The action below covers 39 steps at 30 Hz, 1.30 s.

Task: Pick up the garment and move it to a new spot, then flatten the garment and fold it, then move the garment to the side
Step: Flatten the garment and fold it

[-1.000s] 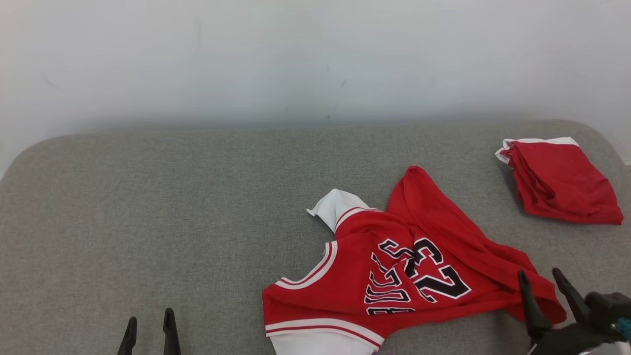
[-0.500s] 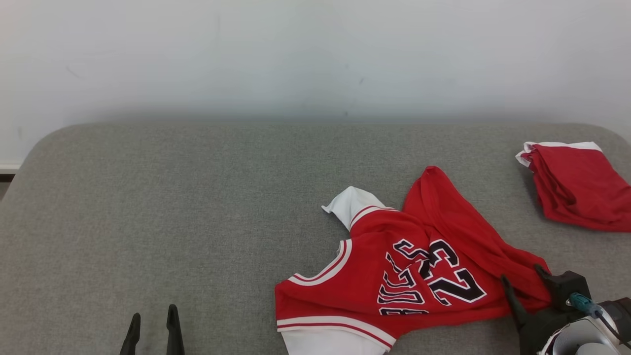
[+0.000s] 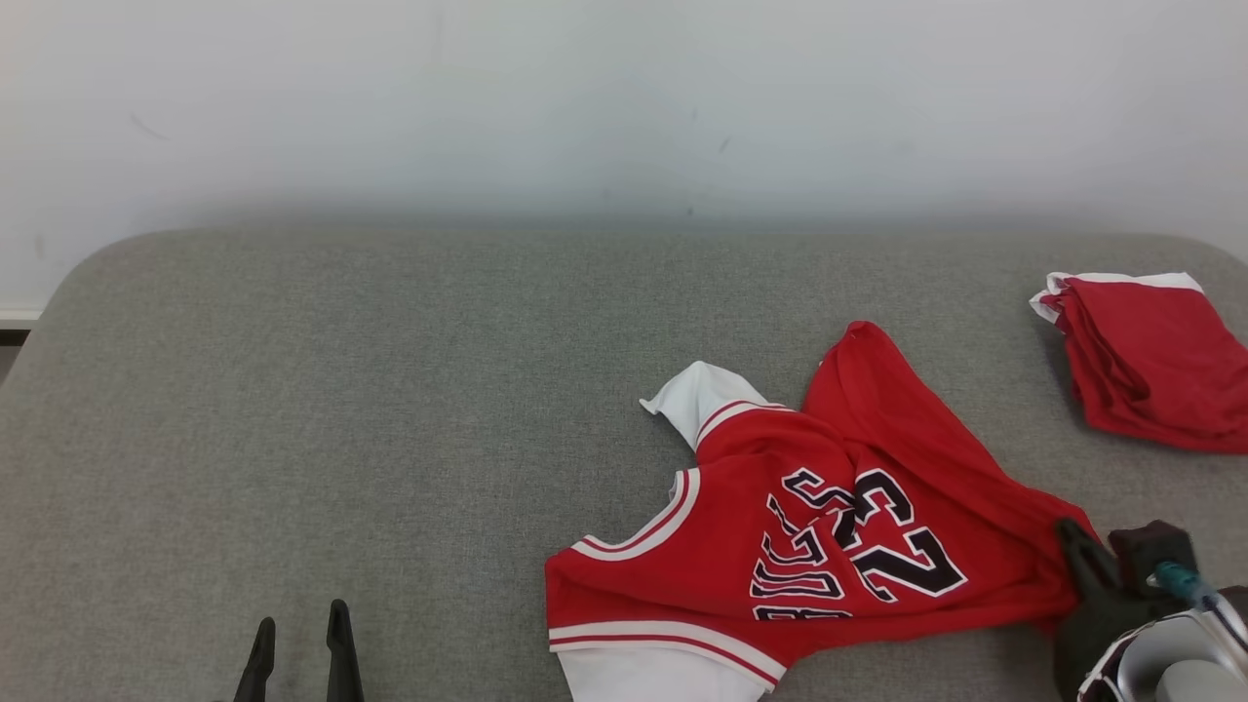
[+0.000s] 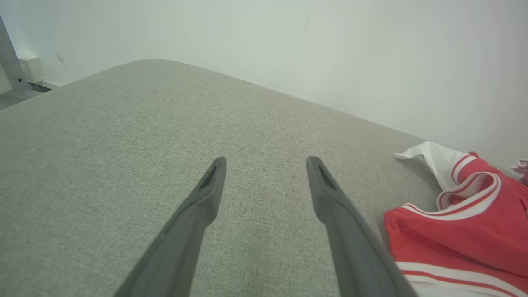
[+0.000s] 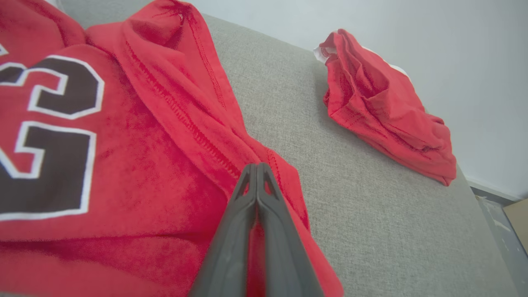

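- Pale wall (image 3: pixel 585 97): plain, with a few faint marks, behind everything.
- Grey padded surface (image 3: pixel 341 409): wide, with rounded far corners, set against the wall.
- Jersey (image 3: pixel 741 546): red with white trim and black number and lettering. It lies rumpled on the near right part of the surface, one white-lined shoulder turned up.
- Folded red cloth (image 3: pixel 1150 361): white edge showing, at the far right of the surface, well apart from the jersey.
- Left gripper (image 4: pixel 266 165): fingers spread wide with nothing between them, over bare surface to the left of the jersey.
- Right gripper (image 5: pixel 256 167): fingers pressed together, pinching a fold at the jersey's right edge.
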Motion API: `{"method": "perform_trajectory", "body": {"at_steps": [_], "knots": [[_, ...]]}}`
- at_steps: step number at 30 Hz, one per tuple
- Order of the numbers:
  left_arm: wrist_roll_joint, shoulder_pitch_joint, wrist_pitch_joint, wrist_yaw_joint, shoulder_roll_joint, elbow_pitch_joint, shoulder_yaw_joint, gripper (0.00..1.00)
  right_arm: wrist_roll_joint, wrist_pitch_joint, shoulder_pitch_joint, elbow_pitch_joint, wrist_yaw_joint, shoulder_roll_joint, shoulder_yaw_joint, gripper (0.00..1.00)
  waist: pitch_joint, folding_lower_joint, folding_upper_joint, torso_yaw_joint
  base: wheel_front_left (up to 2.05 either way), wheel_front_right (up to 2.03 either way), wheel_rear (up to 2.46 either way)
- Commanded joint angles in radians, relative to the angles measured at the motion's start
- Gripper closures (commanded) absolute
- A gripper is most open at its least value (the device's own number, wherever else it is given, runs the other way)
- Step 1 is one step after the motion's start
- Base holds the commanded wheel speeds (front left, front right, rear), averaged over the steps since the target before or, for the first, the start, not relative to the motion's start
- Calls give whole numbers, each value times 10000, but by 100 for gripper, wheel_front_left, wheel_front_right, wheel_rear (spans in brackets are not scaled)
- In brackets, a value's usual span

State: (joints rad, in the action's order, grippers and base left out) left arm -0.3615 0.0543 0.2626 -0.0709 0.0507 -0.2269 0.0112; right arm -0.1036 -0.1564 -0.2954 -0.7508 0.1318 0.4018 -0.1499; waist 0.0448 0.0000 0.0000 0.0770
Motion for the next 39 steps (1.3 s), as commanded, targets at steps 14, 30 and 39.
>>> {"method": "perform_trajectory", "body": {"at_steps": [14, 30, 39], "knots": [[24, -109, 26, -54, -7, -54, 15, 0, -903, -426, -676, -1268, -17, -88, 1903, 14, 82, 0, 0, -320, 0, 0, 0], [11, 330, 26, -28, -7, 139, 31, 0, -1600, -1083, 2729, 2058, -17, -674, 2821, 0, -382, 0, 0, -1078, 0, 0, 0], [83, 433, 26, -297, -10, -217, -834, 0, -1726, -1007, 2831, 1596, -17, -1198, 3107, 0, -168, 0, 0, -1158, 0, 0, 0]]}}
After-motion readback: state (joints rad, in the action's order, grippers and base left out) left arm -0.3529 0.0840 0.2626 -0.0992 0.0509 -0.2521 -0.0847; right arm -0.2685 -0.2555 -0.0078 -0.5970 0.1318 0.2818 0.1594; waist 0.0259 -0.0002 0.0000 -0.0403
